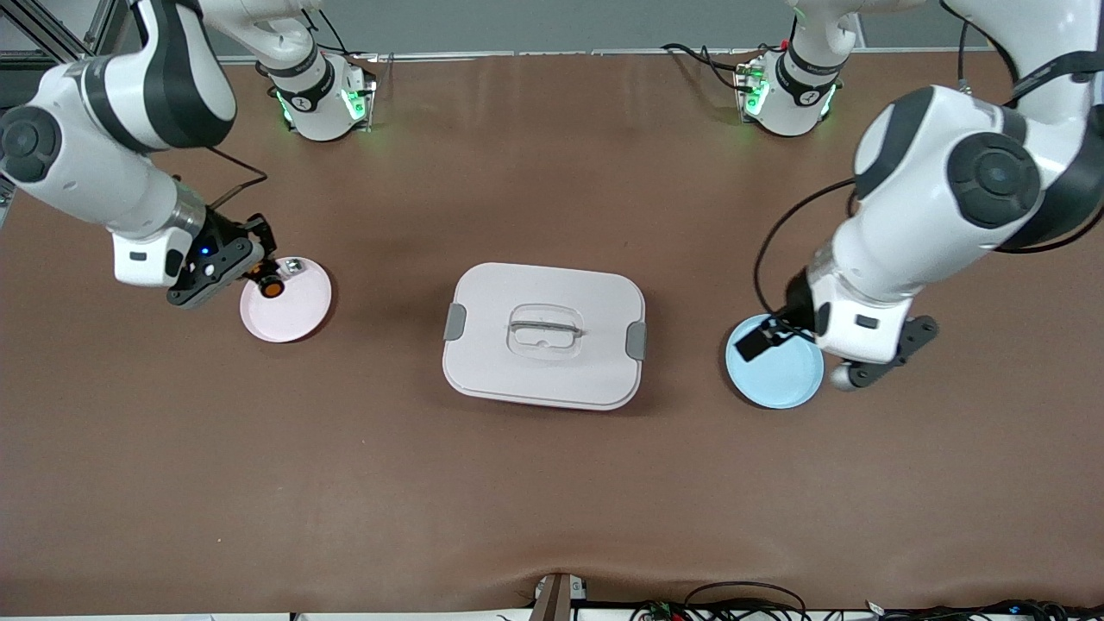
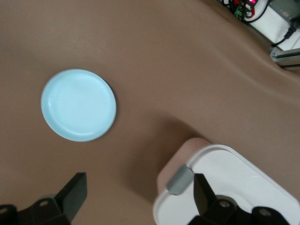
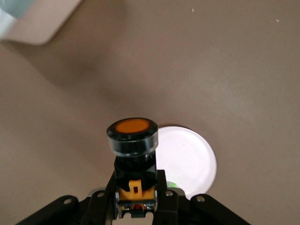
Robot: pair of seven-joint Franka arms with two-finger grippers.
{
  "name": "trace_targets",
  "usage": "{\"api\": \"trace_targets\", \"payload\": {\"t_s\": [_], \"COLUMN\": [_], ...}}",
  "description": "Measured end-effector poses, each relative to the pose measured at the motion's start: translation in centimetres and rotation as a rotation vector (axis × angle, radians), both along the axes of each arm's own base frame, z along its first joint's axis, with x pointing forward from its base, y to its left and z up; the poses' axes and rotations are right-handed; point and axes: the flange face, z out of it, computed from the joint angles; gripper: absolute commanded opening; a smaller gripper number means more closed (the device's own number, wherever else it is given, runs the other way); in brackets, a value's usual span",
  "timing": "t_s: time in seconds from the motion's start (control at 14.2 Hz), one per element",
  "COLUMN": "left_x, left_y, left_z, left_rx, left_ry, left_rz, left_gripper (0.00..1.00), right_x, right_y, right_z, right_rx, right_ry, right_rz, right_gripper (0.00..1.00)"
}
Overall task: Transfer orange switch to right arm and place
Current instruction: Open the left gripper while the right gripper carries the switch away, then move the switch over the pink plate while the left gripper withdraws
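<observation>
**Switch in the right hand, placing still to come**

A brown surface [image 1: 552,483] fills the scene, with the two arm bases standing along its edge away from the front camera. A pale lidded box [image 1: 543,335] sits in the middle, a pink plate [image 1: 293,319] lies toward the right arm's end and a blue plate [image 1: 780,379] toward the left arm's end.

The right hand [image 1: 263,280] is clamped on the orange switch [image 3: 131,154], holding it above the pink plate with its orange cap pointing away from the wrist. A small whitish-green part [image 1: 294,266] lies on that plate's rim.

The left hand [image 2: 140,197] hangs over the blue plate with its fingers spread and nothing between them; that arm is drawing away.

Judging from this, the handover looks done, and what remains is lowering the switch onto the pink plate and letting go.

No brand, label or readable writing shows anywhere.
</observation>
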Motion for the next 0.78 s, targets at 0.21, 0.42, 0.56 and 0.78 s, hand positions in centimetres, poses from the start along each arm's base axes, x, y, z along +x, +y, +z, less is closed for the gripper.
{"api": "trace_targets", "payload": {"t_s": [0.21, 0.42, 0.56, 0.78], "left_x": [0.3, 0.1, -0.3, -1.5], "left_y": [5.1, 9.6, 12.3, 15.0], "left_z": [1.1, 3.1, 4.5, 6.7], "left_rx": [0.033, 0.052, 0.063, 0.084], "left_ry": [0.016, 0.009, -0.001, -0.005], "left_rz": [-0.091, -0.149, -0.179, -0.262], "left_gripper": [1.00, 1.00, 1.00, 1.00], "right_x": [1.3, 2.4, 2.6, 1.9], "right_y": [-2.5, -5.2, -7.2, -9.1], "right_z": [-2.7, -5.5, -8.6, -13.3], "right_rx": [-0.062, -0.061, -0.060, -0.058], "right_ry": [-0.007, -0.049, -0.080, -0.102], "right_rz": [0.121, 0.219, 0.291, 0.384], "right_gripper": [0.04, 0.04, 0.04, 0.04]}}
